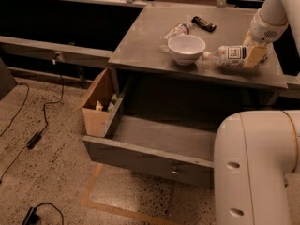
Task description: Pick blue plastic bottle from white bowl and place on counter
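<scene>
The blue plastic bottle (233,55), clear with a white label and dark patch, lies on its side just right of the white bowl (186,48), cap pointing at the bowl. It is at or just above the grey counter (145,43); contact with the surface is unclear. My gripper (255,56) is at the bottle's base end, opening, with the white arm rising to the upper right. The bowl stands upright and empty near the counter's front edge.
A smaller clear bottle (177,30) and a black object (204,23) lie behind the bowl. The grey drawer (154,146) below is pulled open. A cardboard box (97,108) stands left of it. My white body (258,172) fills the lower right. Cables (35,137) lie on the floor.
</scene>
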`<act>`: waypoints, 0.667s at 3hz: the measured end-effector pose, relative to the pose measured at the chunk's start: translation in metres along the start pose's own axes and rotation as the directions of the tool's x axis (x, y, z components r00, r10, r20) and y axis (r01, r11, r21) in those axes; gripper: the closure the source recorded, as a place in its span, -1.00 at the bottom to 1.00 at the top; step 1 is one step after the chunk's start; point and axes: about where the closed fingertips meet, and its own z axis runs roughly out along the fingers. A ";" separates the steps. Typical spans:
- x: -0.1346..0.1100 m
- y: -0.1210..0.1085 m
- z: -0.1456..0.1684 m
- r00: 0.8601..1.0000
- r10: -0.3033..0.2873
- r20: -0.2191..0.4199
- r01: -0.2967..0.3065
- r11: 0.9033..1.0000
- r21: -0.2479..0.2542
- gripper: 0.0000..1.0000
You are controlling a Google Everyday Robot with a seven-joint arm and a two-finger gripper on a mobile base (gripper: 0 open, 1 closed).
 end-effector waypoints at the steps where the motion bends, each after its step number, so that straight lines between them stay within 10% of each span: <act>1: -0.001 -0.002 -0.003 1.000 0.007 0.007 -0.007 1.000 0.010 -0.45; 2: 0.001 -0.004 -0.011 0.999 0.026 0.023 -0.027 0.999 0.034 -0.91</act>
